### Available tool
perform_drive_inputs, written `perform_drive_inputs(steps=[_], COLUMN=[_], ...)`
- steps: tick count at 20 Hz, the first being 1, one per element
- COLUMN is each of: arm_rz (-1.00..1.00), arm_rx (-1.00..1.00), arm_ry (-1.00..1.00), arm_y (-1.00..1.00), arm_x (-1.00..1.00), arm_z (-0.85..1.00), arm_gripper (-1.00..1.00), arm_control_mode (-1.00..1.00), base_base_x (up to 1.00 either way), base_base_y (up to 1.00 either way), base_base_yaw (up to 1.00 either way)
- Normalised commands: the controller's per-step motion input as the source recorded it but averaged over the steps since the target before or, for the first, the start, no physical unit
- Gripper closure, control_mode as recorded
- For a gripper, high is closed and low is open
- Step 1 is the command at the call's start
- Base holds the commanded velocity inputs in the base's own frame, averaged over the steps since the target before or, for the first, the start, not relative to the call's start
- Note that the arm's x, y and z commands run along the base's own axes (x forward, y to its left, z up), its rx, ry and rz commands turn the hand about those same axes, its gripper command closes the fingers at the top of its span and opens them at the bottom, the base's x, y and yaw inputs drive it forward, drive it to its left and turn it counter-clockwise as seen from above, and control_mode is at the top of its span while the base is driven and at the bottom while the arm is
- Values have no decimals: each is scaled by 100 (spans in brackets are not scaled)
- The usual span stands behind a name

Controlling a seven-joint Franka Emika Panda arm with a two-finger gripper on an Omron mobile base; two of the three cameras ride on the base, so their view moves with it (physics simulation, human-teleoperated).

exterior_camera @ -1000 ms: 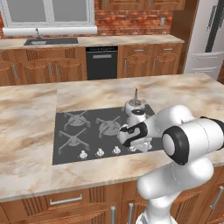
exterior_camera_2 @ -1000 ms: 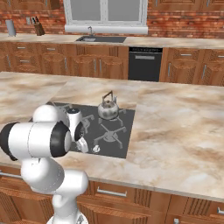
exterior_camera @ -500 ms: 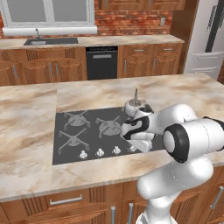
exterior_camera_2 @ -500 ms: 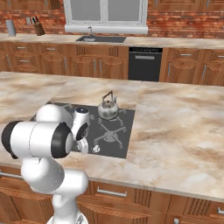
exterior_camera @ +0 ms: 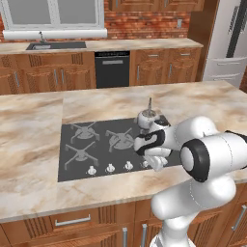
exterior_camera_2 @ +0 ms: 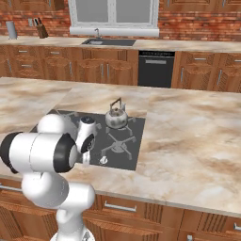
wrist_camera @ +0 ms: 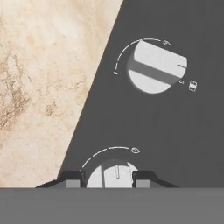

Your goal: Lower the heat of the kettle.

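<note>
Warm browns, grey and white all round.
The kettle (exterior_camera_2: 116, 117) is silvery-white on a dark grey cooktop (exterior_camera: 91, 161) with white knobs (wrist_camera: 156, 67). The counter (exterior_camera_2: 193, 141) is beige marble veined brown, over reddish wood cabinets (exterior_camera: 58, 77) and a red brick wall (exterior_camera: 144, 21).

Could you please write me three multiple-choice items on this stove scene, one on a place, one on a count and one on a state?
1. Where does the kettle stand?
A. on a back burner of the cooktop
B. in the sink
C. on the marble counter

2. How many white knobs show in the hand view?
A. four
B. two
C. none

3. How is the claw set?
A. shut on the kettle
B. shut on nothing
C. open astride a knob

Answers:
1. A, it sits on a back grate.
2. B, one near, one farther.
3. C, a fingertip each side of the near knob.
</note>
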Motion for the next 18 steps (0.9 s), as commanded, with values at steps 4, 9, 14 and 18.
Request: perform_drive_inputs(steps=[4, 9, 14, 18], arm_rz=[-36, -37, -36, -36], arm_rx=[-4, 0, 0, 1], arm_ry=[10, 12, 14, 12], arm_y=[4, 0, 0, 0], arm_x=[0, 0, 0, 0], arm_z=[0, 0, 0, 0], arm_gripper=[100, 100, 100, 100], arm_control_mode=[-100, -100, -100, -100], base_base_x=[0, 0, 0, 0], base_base_y=[0, 0, 0, 0], base_base_yaw=[0, 0, 0, 0])
